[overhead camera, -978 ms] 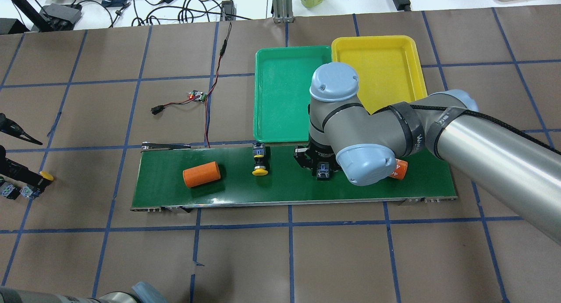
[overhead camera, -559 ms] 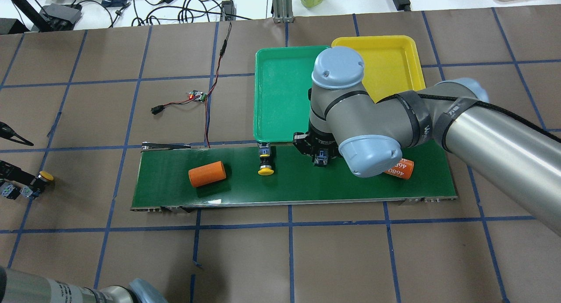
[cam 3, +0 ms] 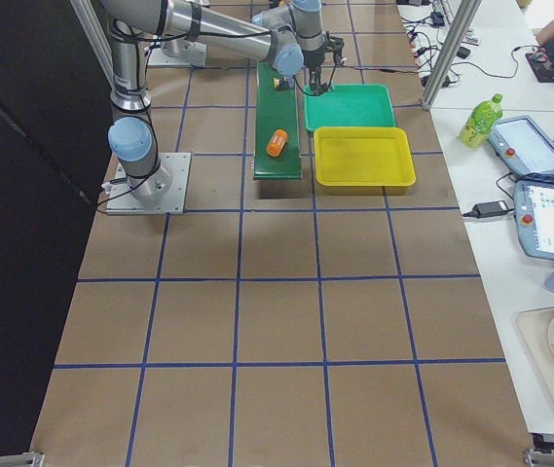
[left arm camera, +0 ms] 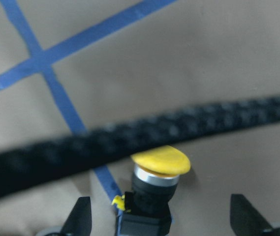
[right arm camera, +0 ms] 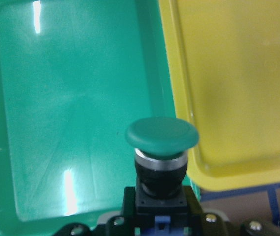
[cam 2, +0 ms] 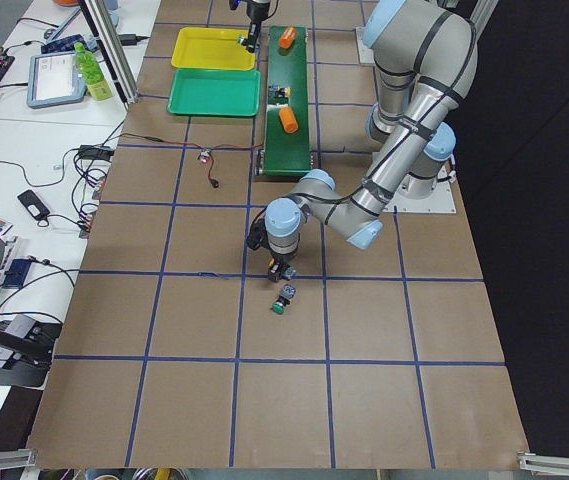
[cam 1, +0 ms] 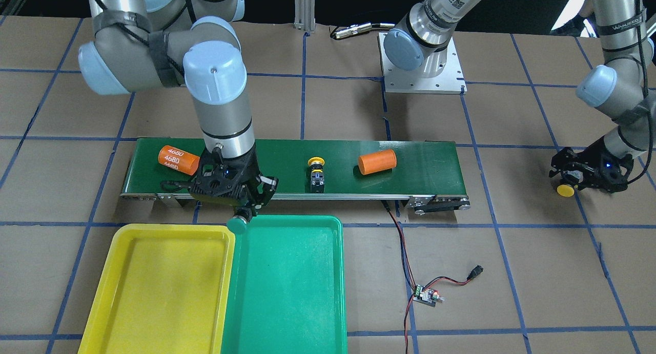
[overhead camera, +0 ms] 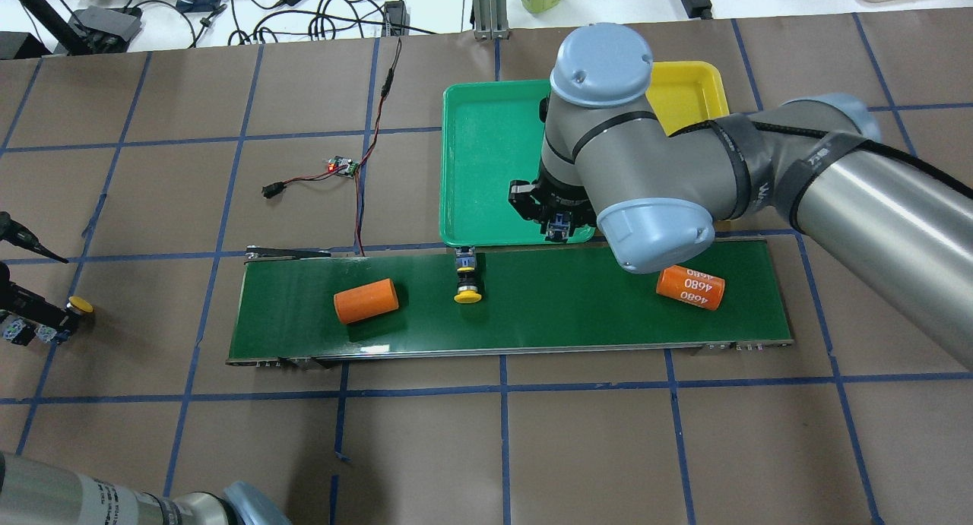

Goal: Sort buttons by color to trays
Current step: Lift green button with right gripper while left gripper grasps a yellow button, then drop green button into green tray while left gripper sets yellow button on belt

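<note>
My right gripper (overhead camera: 559,225) is shut on a green-capped button (right arm camera: 162,135) and holds it over the near edge of the green tray (overhead camera: 486,160), close to the yellow tray (overhead camera: 692,84). The cap also shows in the front view (cam 1: 237,224). A yellow-capped button (overhead camera: 466,282) lies on the green belt. My left gripper (cam 1: 574,182) is at the table's far left, low and open. Another yellow-capped button (left arm camera: 160,164) lies between its fingers (left arm camera: 80,216), not touching them. A second green-capped button (cam 2: 278,307) lies on the table beside it.
The dark green conveyor belt (overhead camera: 547,312) carries two orange cylinders, one plain (overhead camera: 366,301) and one marked 4680 (overhead camera: 690,287). A small circuit board with red and black wires (overhead camera: 343,166) lies left of the green tray. Both trays hold nothing.
My right gripper has carried the green button from above the belt forward to the green tray's near edge. The belt's cylinders and yellow button have shifted slightly right. The left gripper has moved down and a little sideways.
</note>
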Controlling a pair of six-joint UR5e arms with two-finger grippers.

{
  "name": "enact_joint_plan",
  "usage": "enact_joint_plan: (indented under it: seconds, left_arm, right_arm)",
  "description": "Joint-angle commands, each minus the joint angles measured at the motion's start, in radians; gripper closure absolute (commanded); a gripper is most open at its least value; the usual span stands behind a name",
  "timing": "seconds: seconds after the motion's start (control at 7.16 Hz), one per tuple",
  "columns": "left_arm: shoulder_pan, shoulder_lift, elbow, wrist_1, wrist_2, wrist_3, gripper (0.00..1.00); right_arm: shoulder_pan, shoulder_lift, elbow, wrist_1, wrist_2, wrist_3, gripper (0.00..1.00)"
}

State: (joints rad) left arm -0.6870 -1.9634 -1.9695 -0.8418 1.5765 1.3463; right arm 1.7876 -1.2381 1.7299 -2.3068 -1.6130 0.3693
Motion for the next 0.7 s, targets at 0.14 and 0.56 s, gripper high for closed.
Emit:
enact_joint_plan:
  seconds: [0.14,0.56]
  left_arm:
    - [-0.005,0.029,-0.008,0.009,0.016,-0.019,1.0]
    - [-0.164,0.22,-0.008,-0.225,0.053,-0.293,1.0]
  right_arm:
    - [-0.051,0.194,-0.137,-0.057,0.001,-0.056,1.0]
    - [-0.027,0.244,-0.142,-0.066,0.077,-0.069,1.0]
